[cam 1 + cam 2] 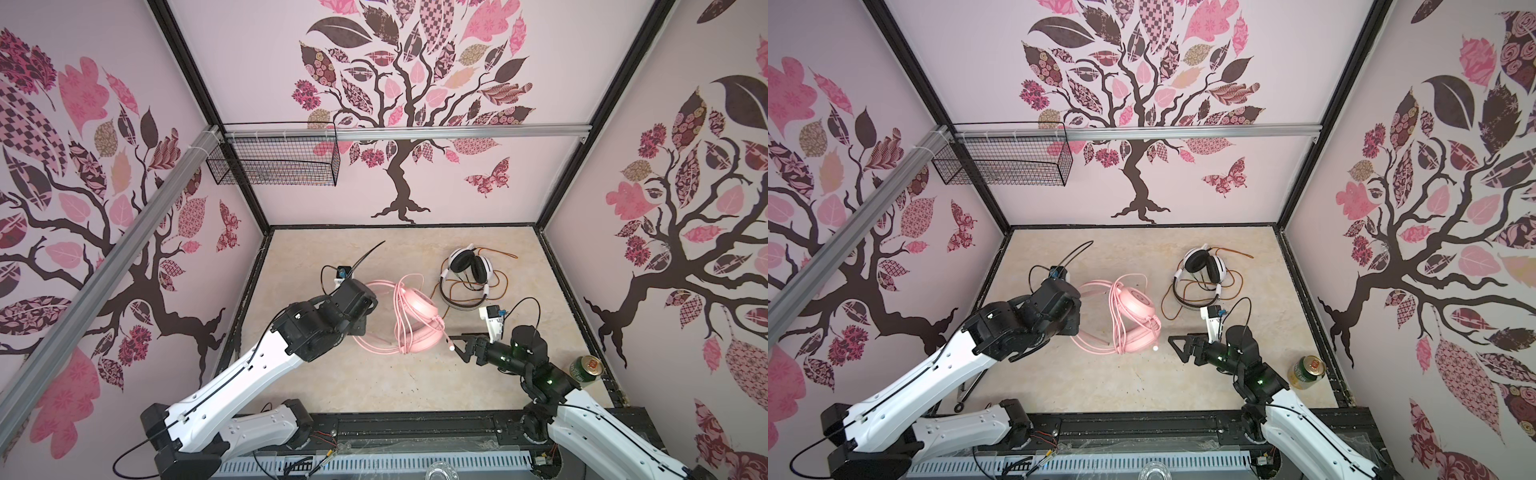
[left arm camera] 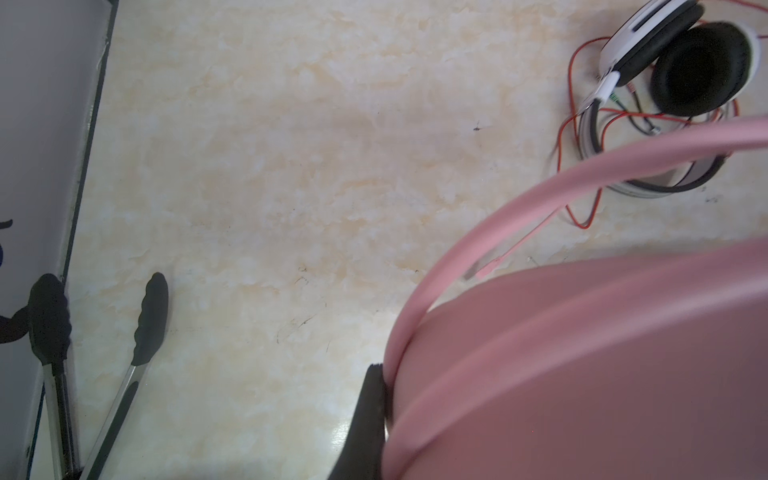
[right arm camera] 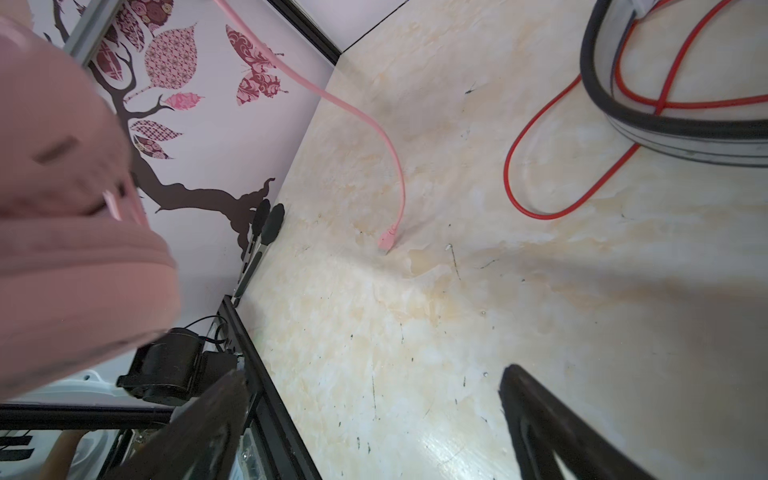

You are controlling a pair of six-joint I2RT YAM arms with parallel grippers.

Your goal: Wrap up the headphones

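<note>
Left gripper (image 2: 384,374): clamped shut on the band of the pink headset (image 1: 419,328). Only one black finger shows, pressed against the band, and both top views hide it under its arm.
Pink headset: held up off the table (image 1: 374,386) between the two grippers. Its pink cable (image 1: 400,307) is wound over the earcups, with loops spilling toward the left gripper.
Right gripper (image 1: 458,348): released, jaws wide, holding nothing, just beside the pink headset's nearer earcup.
Pink plug (image 3: 386,241): ahead of the right gripper, touching the table.
White-and-black headset (image 1: 467,266): beyond the right gripper, with its red cable (image 3: 507,174) loose around it.
Can (image 1: 584,370): behind the right gripper, beside its arm.
Tongs (image 2: 145,324): by the wall, off to the left gripper's side.
</note>
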